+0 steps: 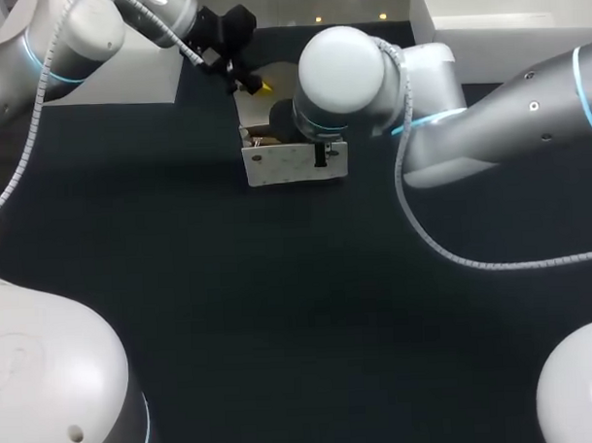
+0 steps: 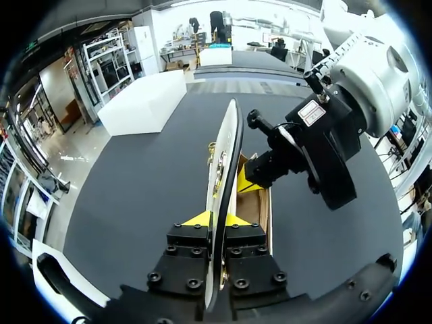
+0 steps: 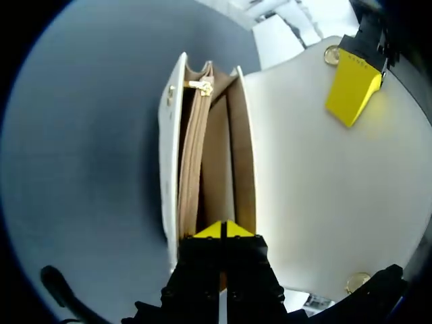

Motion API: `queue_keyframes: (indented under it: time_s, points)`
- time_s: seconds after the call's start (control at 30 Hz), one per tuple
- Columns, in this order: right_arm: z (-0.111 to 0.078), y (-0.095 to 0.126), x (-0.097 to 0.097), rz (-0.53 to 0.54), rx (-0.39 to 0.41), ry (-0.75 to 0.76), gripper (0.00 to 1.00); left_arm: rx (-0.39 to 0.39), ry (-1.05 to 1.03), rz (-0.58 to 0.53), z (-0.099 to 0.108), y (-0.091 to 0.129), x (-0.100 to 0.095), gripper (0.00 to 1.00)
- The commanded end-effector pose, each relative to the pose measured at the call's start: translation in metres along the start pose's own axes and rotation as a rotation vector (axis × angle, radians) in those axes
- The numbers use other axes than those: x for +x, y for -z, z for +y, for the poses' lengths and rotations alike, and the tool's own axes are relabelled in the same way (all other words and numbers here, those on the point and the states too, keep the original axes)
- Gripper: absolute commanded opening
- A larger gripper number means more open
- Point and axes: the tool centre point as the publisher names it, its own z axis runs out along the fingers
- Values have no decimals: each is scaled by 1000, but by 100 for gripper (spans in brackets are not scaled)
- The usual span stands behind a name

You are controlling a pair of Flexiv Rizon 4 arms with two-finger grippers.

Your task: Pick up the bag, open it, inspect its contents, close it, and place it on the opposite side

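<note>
Head view: the white bag point(image 1: 294, 165) stands toward the table's point(image 1: 280, 310) 12 o'clock, with the left gripper point(image 1: 257, 85) at its 11 o'clock. Left wrist view: that gripper clamps the bag's raised flap point(image 2: 226, 148). Right wrist view: the right gripper point(image 3: 223, 229), fingers together on nothing, hangs over tan open compartments point(image 3: 212, 162). This looks like the inspection step; closing next calls for lifting the right gripper clear and lowering the flap.

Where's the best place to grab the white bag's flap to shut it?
Pinch its free edge across both faces, coming edge-on from behind. The flap stands upright and thin over the open bag, so the edge fits a narrow pinch. The left tool grips it that way.
</note>
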Motion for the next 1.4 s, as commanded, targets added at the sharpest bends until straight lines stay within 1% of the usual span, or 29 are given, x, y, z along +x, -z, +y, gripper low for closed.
queue_keyframes:
  time_s: [0.03, 0.17, 0.2, 0.3, 0.33, 0.37, 0.7, 1.4]
  points:
    - [0, -6, 1, 19, -2, 0, 0, 2, 4, 26, -1, 3, -6, 0]
    - [-2, -10, 5, 53, -1, 5, 0, 1, 3, 46, -1, 3, -5, 0]
    - [-3, -11, 7, 67, -3, 7, 18, 4, 0, 61, -1, 2, -5, 0]
    - [-4, -15, 11, 89, 2, 12, 50, 11, -5, 77, -1, 3, -4, 0]
    - [-5, -16, 12, 92, 3, 13, 92, 12, -5, 80, -1, 3, -3, 0]
    - [-5, -17, 13, 95, 4, 13, 100, 11, -11, 82, -2, 3, -3, 0]
    - [-5, -22, 14, 107, 2, 7, 100, 6, -40, 123, 1, -4, -1, 0]
    - [-4, -26, 11, 116, -3, 16, 100, 6, -52, 135, 1, -6, -2, 0]
